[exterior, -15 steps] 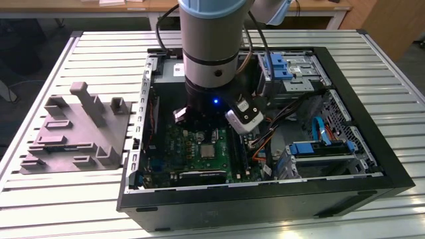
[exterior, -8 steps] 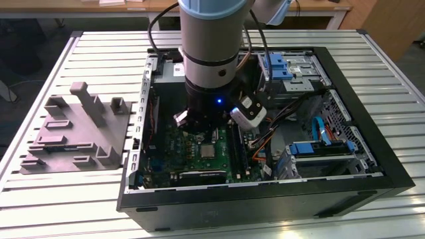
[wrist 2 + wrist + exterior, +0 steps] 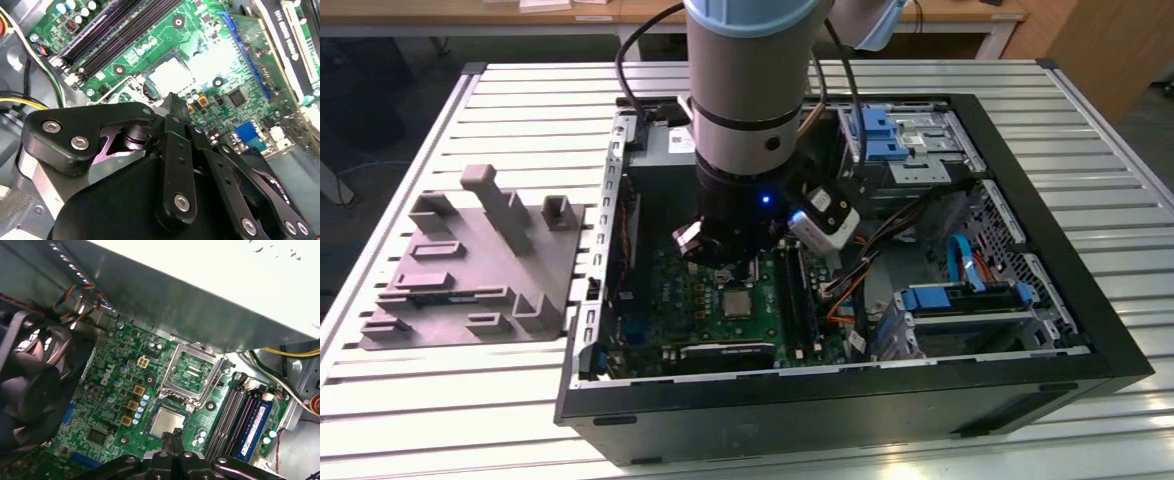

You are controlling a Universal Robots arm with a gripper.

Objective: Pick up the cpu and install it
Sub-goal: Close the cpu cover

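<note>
CPU point(image 3: 164, 421): silvery square lying flat in its socket near the middle of the green board point(image 3: 112, 405), which sits inside the open computer case point(image 3: 854, 400). My pincer point(image 3: 175, 434) hangs just over the CPU, its fingertips pressed together with nothing between them; I cannot tell whether they touch the metal top. Hinged metal frame point(image 3: 192, 371): folded open, on the board right beside the CPU. Memory slots point(image 3: 240, 412): along one side of the board. Black fan point(image 3: 30, 385): over the board's opposite side.
</note>
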